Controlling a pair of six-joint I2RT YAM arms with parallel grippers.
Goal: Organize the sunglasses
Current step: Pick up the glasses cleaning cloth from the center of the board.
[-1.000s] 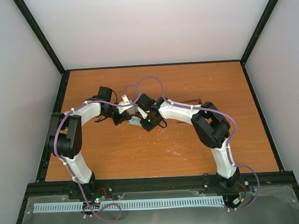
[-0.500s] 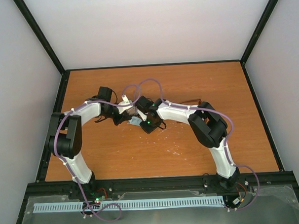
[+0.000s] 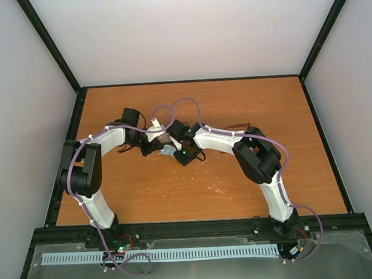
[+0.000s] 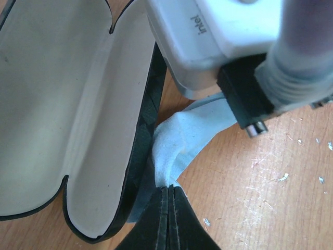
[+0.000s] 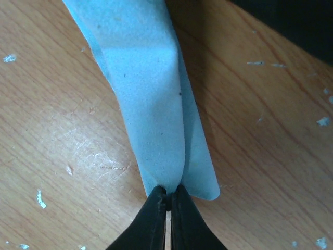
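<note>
A pale blue cloth lies bunched on the wooden table beside the open black glasses case with its light lining. My left gripper is shut on one corner of the cloth. My right gripper is shut on another edge of the cloth, which folds up from the table. In the top view both grippers meet over the cloth at the table's middle. The sunglasses show only as a reddish-brown sliver behind my right arm, mostly hidden.
The right wrist's white camera housing and its cable hang close above the cloth in the left wrist view. Black frame rails and white walls bound the table. The tabletop is scratched with white flecks.
My right arm's elbow and forearm have shifted slightly left toward the left arm. My right gripper has closed on the cloth, and my left stays closed on it; the left arm has barely moved.
</note>
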